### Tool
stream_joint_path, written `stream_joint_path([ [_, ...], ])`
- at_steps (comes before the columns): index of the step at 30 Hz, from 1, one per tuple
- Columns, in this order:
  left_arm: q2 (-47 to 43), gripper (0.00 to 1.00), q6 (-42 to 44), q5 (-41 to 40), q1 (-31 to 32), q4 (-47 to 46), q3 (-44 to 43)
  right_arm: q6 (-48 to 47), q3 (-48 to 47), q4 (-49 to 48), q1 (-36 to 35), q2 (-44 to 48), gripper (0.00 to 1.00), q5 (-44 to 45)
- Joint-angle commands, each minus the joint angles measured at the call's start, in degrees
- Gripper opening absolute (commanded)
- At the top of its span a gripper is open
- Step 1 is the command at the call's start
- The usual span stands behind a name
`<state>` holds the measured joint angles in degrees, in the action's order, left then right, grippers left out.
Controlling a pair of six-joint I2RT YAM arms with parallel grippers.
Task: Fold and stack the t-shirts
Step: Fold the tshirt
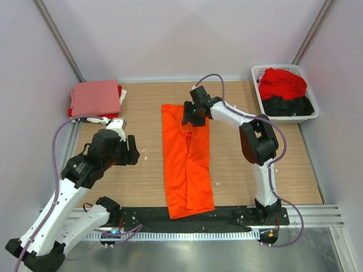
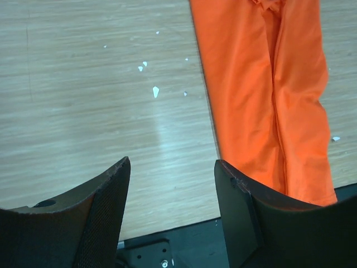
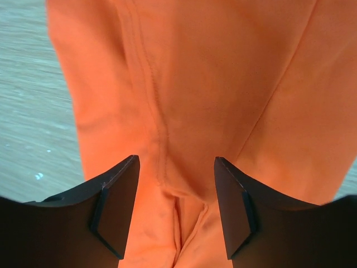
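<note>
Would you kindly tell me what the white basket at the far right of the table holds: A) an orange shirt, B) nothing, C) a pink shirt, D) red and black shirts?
D: in the top view the white basket holds a red shirt and a black shirt bunched together.

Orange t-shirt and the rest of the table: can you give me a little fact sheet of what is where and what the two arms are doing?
Orange t-shirt: folded into a long strip, flat in the middle of the table
Left fingers: open, empty, over bare wood left of the strip
Right fingers: open, over the strip's far end
Folded pile: pink t-shirt on top, far left corner
Basket: far right corner, holds a red t-shirt and a black t-shirt
</note>
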<state>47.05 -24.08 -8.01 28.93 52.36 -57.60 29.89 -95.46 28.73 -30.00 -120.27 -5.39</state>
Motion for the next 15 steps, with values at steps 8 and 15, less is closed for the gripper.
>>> stream_joint_path([
  [8,-15.7,0.69,0.1,-3.1,0.3,-6.5,5.6,1.9,-8.1,2.3,-3.1,-11.5,0.61,1.8],
  [15,-15.7,0.72,0.3,-3.8,0.3,-6.7,6.3,2.7,-20.5,8.9,-1.6,-20.9,0.62,11.9],
])
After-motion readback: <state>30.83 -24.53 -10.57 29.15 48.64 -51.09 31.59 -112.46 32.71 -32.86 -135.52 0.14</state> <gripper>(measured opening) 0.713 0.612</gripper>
